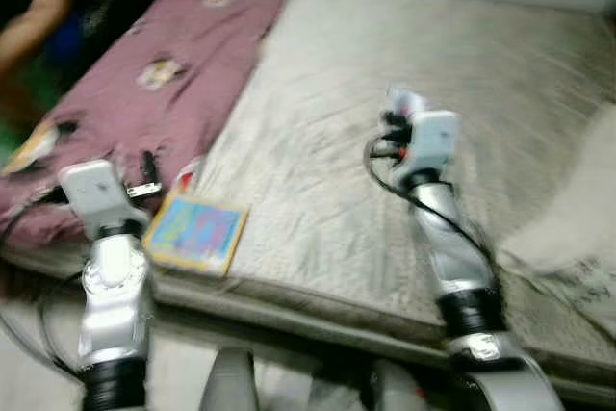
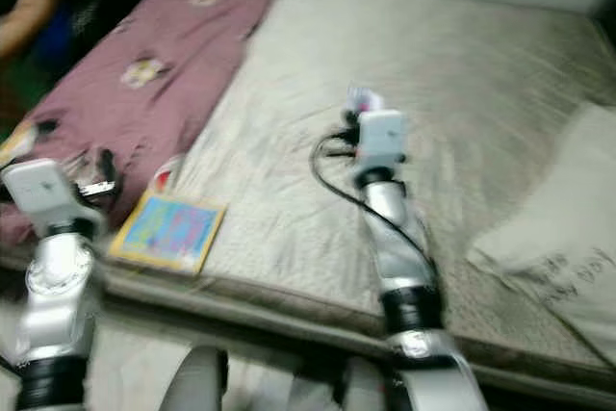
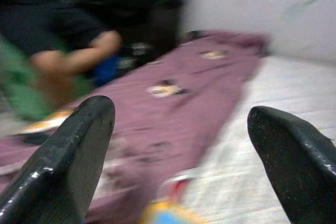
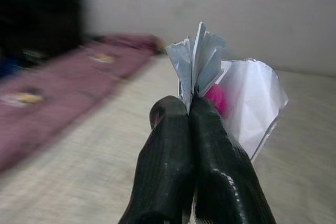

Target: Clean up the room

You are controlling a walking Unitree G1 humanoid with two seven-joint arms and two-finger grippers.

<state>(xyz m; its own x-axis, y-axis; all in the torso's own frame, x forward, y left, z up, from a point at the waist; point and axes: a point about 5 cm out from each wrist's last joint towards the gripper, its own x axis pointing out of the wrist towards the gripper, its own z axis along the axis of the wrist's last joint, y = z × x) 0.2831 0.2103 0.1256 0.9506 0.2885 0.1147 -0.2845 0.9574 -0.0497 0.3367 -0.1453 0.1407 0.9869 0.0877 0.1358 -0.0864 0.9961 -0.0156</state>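
At the upper left of the head views, a person's bare leg is seen in the dark beside the bed. Next to it, a purple blanket (image 1: 164,74) with small pictures is spread down the left side of the bed; it looks soft and crumpled. At the lower left, the left gripper (image 3: 181,145) is held above the blanket's near end, and its fingers are spread wide apart with nothing between them. Just to its right, a flat, bright picture book (image 1: 197,233) is lying near the bed's front edge, with a small red and white thing (image 1: 188,177) just behind it, too blurred to name. The mattress (image 1: 318,151) in the middle is pale and looks quilted. Over it the right gripper (image 4: 190,109) is raised, and its fingers are squeezed tight on a crumpled wrapper (image 4: 231,90), thin and crinkly, white and pale blue with pink inside. At the right, a pale pillow (image 2: 553,238) is resting.

The wrapper is held only by a thin edge, so it could probably slip out and be dropped back on the bed. The pictures are blurred, so the book could be missed.
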